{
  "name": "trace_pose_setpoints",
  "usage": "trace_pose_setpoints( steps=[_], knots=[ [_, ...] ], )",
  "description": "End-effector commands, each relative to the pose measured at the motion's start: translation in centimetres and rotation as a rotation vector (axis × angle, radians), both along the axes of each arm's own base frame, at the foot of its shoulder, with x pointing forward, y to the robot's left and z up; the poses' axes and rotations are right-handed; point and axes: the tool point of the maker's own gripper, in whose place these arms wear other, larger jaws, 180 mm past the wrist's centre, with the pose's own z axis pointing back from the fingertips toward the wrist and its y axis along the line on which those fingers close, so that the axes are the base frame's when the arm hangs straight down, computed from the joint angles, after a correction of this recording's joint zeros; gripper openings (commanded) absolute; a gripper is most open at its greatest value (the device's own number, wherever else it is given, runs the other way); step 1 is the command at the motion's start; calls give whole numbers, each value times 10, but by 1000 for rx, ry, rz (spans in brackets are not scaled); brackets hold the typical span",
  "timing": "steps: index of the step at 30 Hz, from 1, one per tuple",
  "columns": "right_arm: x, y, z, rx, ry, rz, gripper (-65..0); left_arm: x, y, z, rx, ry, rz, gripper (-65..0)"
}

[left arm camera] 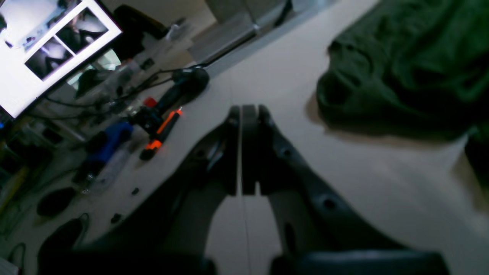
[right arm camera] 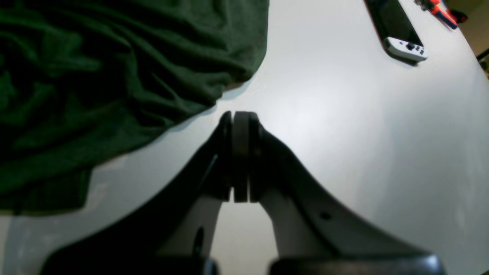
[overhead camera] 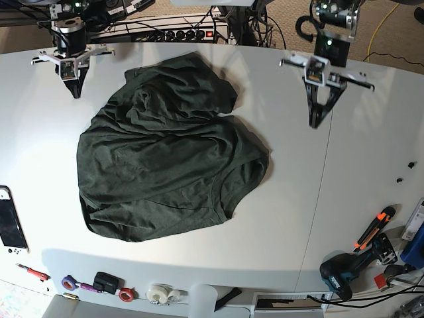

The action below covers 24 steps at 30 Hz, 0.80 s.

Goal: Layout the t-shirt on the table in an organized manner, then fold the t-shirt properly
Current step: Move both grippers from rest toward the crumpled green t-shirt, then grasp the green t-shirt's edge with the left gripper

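Note:
The dark green t-shirt (overhead camera: 165, 159) lies crumpled in a rumpled heap on the middle of the white table (overhead camera: 298, 218). The same t-shirt (left arm camera: 408, 57) fills the upper right of the left wrist view, and the t-shirt (right arm camera: 95, 76) covers the upper left of the right wrist view. My left gripper (left arm camera: 244, 109) is shut and empty, hovering over bare table left of the cloth; in the base view this left gripper (overhead camera: 317, 124) hangs to the right of the shirt. My right gripper (right arm camera: 240, 114) is shut on nothing, just off the shirt's edge, and the same right gripper (overhead camera: 75, 95) sits at the far left.
A handheld game console (overhead camera: 10, 228) lies at the table's left edge. A power drill (overhead camera: 348, 271), an orange-handled tool (overhead camera: 374, 228) and a blue item (overhead camera: 416, 245) lie at the front right. Tape rolls (overhead camera: 159, 293) and small tools line the front edge. A monitor (left arm camera: 46, 46) stands beyond the table.

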Motion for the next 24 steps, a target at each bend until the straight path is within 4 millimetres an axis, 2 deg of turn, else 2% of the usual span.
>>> trace_pose_setpoints(
  steps=[1,2,3,7,10,13,14,16,20,22,24],
  knots=[
    [4,-1,12,-9,-42,4,-650,5,1,11,1,-39,9,-624],
    [5,0,12,-6,-46,2,-650,9,1,8,1,-17,17,-624],
    [5,0,12,-3,-47,1,-650,12,-8,-2,6,40,-27,-624],
    [9,2,14,1,-60,4,-650,6,-64,-35,50,259,-374,-633],
    [12,2,15,2,-69,4,-650,-10,-100,-41,77,343,-648,-633],
    [15,3,17,4,-79,5,-650,-24,-122,-37,89,384,-858,-633],
    [17,3,18,7,-85,3,-650,-24,-125,-33,90,379,-894,-633],
    [19,4,19,17,-96,-5,-650,-10,-127,-17,74,294,-882,-633],
    [24,9,20,49,-125,-34,-650,37,-100,18,42,77,-602,-633],
    [27,11,20,65,-140,-47,-650,50,-85,16,46,84,-488,-633],
    [30,15,21,79,-150,-46,-650,56,-77,6,65,143,-428,-633]
  ],
)
